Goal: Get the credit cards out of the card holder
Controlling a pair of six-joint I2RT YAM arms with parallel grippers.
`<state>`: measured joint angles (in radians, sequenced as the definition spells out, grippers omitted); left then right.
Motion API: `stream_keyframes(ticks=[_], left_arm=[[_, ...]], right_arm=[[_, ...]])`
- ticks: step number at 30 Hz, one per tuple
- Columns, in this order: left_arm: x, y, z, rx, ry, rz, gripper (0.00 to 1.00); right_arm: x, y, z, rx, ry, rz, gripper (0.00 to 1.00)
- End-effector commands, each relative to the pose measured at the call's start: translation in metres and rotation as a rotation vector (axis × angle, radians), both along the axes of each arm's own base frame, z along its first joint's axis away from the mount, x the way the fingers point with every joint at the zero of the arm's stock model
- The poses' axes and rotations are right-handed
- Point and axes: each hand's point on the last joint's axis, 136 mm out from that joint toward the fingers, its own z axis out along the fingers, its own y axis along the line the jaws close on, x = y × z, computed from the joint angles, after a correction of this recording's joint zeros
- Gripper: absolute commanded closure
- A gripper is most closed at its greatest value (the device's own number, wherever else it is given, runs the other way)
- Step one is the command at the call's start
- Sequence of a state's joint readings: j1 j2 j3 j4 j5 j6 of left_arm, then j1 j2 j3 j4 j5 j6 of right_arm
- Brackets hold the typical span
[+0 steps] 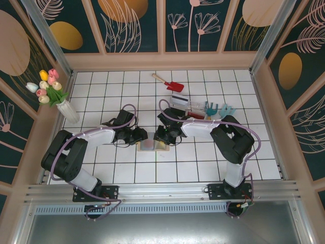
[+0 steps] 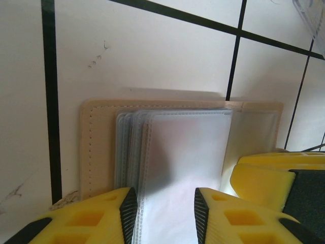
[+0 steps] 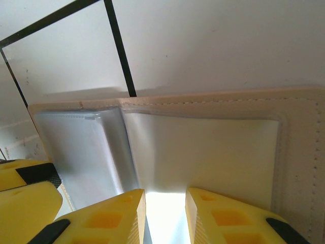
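Note:
The card holder (image 1: 151, 146) lies open on the white tiles between my two grippers. In the left wrist view its tan stitched border (image 2: 96, 152) frames a fan of clear sleeves (image 2: 177, 147). My left gripper (image 2: 165, 199) is open, low over the top sleeve; no card shows inside it. My right gripper (image 3: 165, 195) is open over the clear pocket (image 3: 203, 152) on the holder's other half (image 3: 299, 152). In the top view the left gripper (image 1: 138, 136) and right gripper (image 1: 165, 135) flank the holder. A dark-striped card (image 1: 179, 100) and a red card (image 1: 195, 116) lie behind them.
A clear plastic tray (image 1: 197, 108) sits behind the right arm, with teal toy rakes (image 1: 218, 109) beside it. A red toy shovel (image 1: 170, 83) lies farther back. A vase of tulips (image 1: 66, 109) stands at the left wall. The right gripper's yellow finger (image 2: 274, 178) crowds the left wrist view.

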<state>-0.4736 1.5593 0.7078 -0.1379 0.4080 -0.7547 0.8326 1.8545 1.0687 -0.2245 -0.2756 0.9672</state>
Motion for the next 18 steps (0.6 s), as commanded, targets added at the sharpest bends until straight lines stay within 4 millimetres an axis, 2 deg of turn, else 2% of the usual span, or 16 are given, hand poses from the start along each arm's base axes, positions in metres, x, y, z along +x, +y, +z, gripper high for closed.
stream_keyframes(ticks=[1, 5, 10, 18], left_arm=[[-0.01, -0.001, -0.01, 0.005, 0.044, -0.034, 0.62], [-0.01, -0.019, 0.006, -0.11, 0.027, -0.076, 0.63], [-0.007, -0.024, 0.017, -0.14, -0.009, -0.095, 0.63], [-0.007, -0.029, 0.018, -0.174, -0.001, -0.102, 0.63]], right_arm=[[-0.008, -0.006, -0.016, -0.043, 0.041, 0.021, 0.71], [-0.008, -0.005, -0.015, -0.042, 0.042, 0.025, 0.71], [-0.005, -0.004, -0.009, -0.019, 0.014, 0.02, 0.73], [0.001, 0.001, 0.004, 0.025, -0.019, 0.014, 0.73]])
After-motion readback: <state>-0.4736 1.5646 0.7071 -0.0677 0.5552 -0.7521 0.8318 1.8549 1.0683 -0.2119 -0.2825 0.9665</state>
